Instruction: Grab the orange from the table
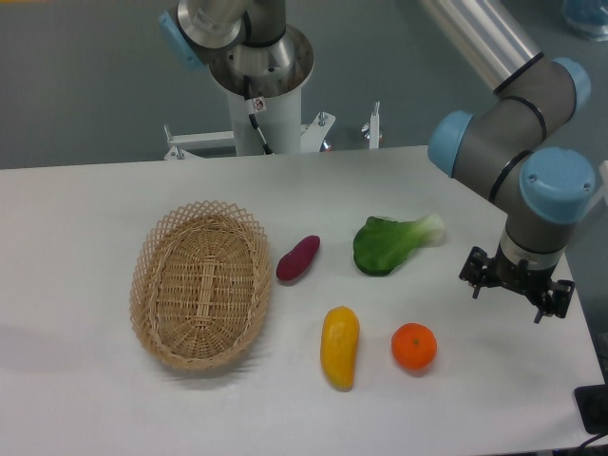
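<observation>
1. Tabletop [85, 199]: white, matte, fills most of the view. Its near edge and left side are cut off by the frame; the right edge shows at the far right.
2. Orange [414, 346]: small, round, bright and glossy. It lies on the tabletop at near right, just right of the yellow fruit and apart from it, nothing touching it.
3. Gripper [516, 282]: dark, hanging from the arm's wrist at the right, further back than the orange and to its right, clear of it. Two short dark fingers show beneath the wrist, parted wide. Nothing is seen in its hold.
4. Arm [518, 133]: grey tubes with blue joint caps, entering from the top right, where the frame cuts it off. Its base column [261, 95] stands beyond the far edge of the tabletop, its top also cut off.
5. Label [257, 104]: a small white tag with a red mark on the base column, too small to read.
6. Wicker basket [201, 283]: oval, tan, open weave, at left of centre.
7. Purple vegetable [298, 258]: short and oblong, just right of the basket's far rim.
8. Green leafy vegetable [391, 244]: dark leaves with a pale stalk pointing right, far of the orange.
9. Yellow fruit [339, 347]: elongated, yellow-orange, lying lengthwise near to far.
10. Dark object [594, 408]: at the near right corner, cut off by the frame, not identifiable.
</observation>
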### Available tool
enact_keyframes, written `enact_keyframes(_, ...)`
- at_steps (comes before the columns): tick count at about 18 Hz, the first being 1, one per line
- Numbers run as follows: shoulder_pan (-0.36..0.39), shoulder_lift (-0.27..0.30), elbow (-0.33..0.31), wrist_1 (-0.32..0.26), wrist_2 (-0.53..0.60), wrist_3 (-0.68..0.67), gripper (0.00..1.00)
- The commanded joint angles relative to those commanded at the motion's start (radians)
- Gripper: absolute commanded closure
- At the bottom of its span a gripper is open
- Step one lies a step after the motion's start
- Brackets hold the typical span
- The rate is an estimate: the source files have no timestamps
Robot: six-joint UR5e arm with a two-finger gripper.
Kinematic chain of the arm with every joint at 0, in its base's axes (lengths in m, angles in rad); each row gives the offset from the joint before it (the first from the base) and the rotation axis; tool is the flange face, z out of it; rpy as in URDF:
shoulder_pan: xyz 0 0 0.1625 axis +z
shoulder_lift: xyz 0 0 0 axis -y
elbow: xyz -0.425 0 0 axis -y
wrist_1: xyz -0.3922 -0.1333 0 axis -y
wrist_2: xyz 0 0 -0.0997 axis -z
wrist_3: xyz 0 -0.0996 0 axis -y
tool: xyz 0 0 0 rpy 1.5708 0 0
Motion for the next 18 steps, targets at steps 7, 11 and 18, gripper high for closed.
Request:
enact_keyframes(7,-0.003,0.000,0.000,0.000,0.000,-0.002,0.00)
enact_keyframes(11,-0.015,-0.005,-0.012,-0.002,0.003,-0.005,0.00)
enact_keyframes(18,-0.041,-0.009,-0.025,0.000,-0.008,-0.183,0.00)
